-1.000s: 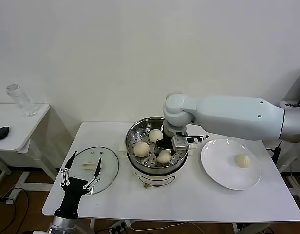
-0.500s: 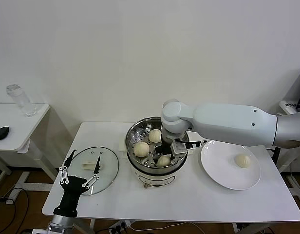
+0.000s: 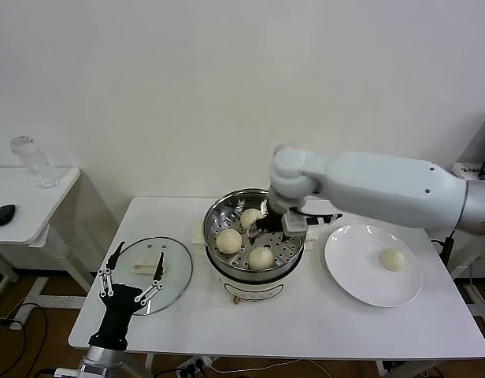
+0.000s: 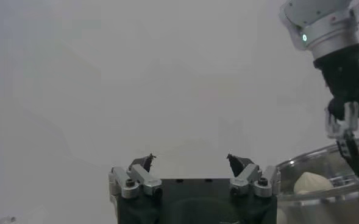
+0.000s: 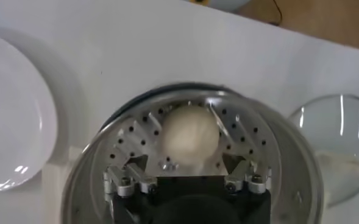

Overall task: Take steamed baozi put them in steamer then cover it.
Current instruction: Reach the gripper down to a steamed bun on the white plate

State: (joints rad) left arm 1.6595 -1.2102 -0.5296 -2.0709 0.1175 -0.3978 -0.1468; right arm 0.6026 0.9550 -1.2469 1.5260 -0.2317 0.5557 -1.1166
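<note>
The steamer stands mid-table on its white cooker base. Three baozi lie in it: one at the back, one on the left, one at the front. A fourth baozi lies on the white plate. My right gripper is open and empty, just above the steamer; in the right wrist view it is open with a baozi lying free beyond it. The cover lies flat left of the steamer. My left gripper is open over the cover's near edge.
A side table at the far left holds a glass jar and a black mouse. The left wrist view shows my left gripper, the steamer rim and the right gripper above it.
My right gripper lowered the baozi into the front of the steamer, let it go, and has risen back a little. The left arm has barely moved.
</note>
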